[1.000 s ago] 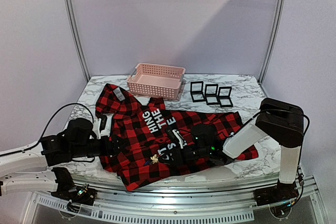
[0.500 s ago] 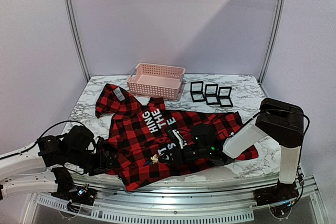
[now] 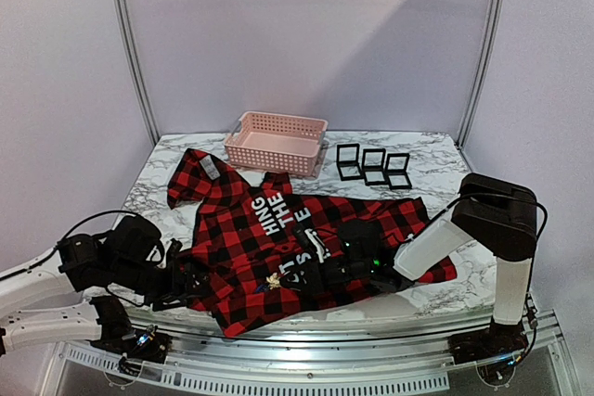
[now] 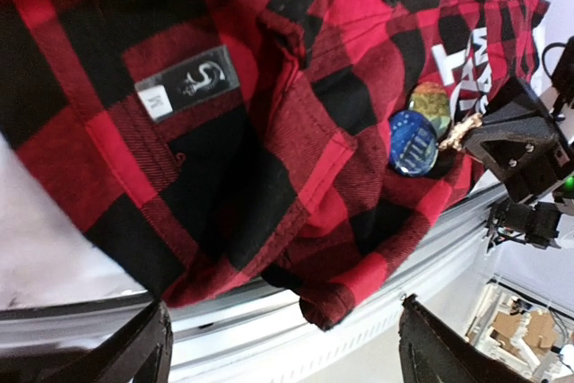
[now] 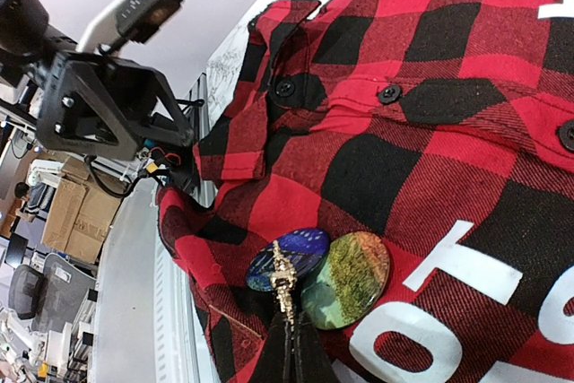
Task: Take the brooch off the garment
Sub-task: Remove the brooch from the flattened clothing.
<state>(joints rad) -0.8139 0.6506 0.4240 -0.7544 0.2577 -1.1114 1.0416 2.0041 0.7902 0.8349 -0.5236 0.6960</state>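
shirt (image 3: 243, 229): red/black plaid, spread over the marble table (image 3: 436, 159). One sleeve reaches toward the far left, and the near hem is bunched up and hangs a bit over the front edge. White block letters face up, approx mid-shirt.

brooch (image 5: 282, 280): small gold piece on the shirt front, near the front edge and just beside the lettering. It lies across the spot where 2 round badges meet.

badges: a blue one (image 5: 287, 256) and a green-gold one (image 5: 346, 279), flat on the cloth w/ edges touching.

R gripper (image 5: 289, 343): fingers pressed tight together, tips pinching the brooch's lower end. The arm lies low across the shirt, coming in from the right.

L gripper (image 4: 282, 343): fingers spread wide w/ nothing between them. It sits low at the near-left corner of the table, aimed at the bunched hem. Can't tell if it touches the cloth.

label (image 4: 186, 82): small grey and white tag sewn on the plaid, seen in the L wrist cam, well apart from the brooch.

buttons (image 5: 388, 93): a row of black ones along the placket, up-cloth from the badges.

basket (image 3: 276, 143): pink w/ slotted walls, at the far side of the table just past the shirt.

boxes (image 3: 374, 167): 3 small black square ones in a row, right of the basket.
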